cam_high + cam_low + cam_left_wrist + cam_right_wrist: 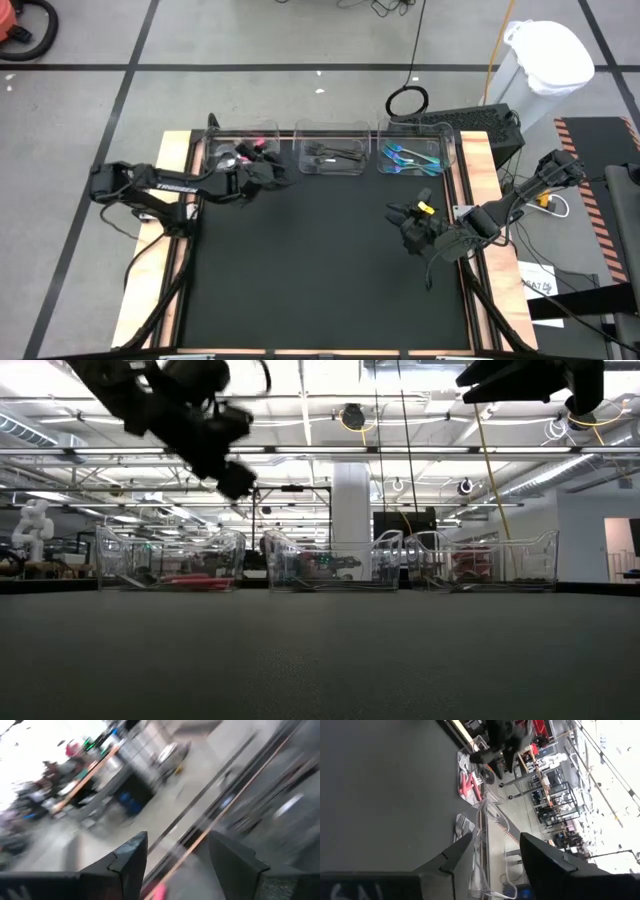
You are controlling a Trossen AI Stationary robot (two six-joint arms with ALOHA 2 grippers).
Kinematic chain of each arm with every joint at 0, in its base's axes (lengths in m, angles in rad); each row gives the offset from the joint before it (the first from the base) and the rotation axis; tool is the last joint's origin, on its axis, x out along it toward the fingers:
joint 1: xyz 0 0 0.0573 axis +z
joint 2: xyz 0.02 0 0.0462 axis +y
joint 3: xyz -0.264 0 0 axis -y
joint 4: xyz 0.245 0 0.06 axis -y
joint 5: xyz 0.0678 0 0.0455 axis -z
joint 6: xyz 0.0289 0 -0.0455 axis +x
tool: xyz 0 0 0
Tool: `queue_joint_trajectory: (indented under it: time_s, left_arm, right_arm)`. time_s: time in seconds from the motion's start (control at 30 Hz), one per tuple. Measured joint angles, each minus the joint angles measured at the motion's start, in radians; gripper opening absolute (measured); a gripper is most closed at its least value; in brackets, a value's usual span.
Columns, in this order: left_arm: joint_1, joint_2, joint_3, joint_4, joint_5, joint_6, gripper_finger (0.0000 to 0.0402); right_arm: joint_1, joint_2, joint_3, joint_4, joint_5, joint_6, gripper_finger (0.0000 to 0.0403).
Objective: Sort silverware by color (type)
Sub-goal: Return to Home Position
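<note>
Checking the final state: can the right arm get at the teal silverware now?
Probably yes: the open right gripper hangs near the open-topped right bin holding the teal silverware, nothing between.

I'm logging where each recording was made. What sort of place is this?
Probably a robotics lab in a large industrial hall: bare, brightly lit ceiling trusses, what looks like a white humanoid robot in the background, and dark tape lines on the grey floor around the table.
</note>
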Motion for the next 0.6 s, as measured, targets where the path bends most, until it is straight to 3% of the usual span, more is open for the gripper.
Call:
queue_joint_trajectory:
  time_s: [0.13, 0.27, 0.47, 0.6]
  left_arm:
    - [-0.085, -0.066, 0.015, 0.047, 0.085, -0.033, 0.0205]
    - [-0.161, -0.115, 0.015, 0.094, 0.158, -0.046, 0.0196]
    - [-0.260, -0.143, 0.015, 0.113, 0.259, -0.112, 0.0179]
    - [-0.289, -0.143, 0.015, 0.137, 0.256, -0.093, 0.0162]
  right_arm:
    - [0.000, -0.003, 0.000, 0.036, -0.004, 0.016, 0.0154]
    - [0.000, -0.020, 0.000, 0.074, -0.096, 0.029, 0.0132]
    - [0.002, -0.088, 0.000, 0.068, -0.181, 0.061, 0.0076]
    - [0.002, -0.158, 0.000, 0.055, -0.270, 0.088, 0.0030]
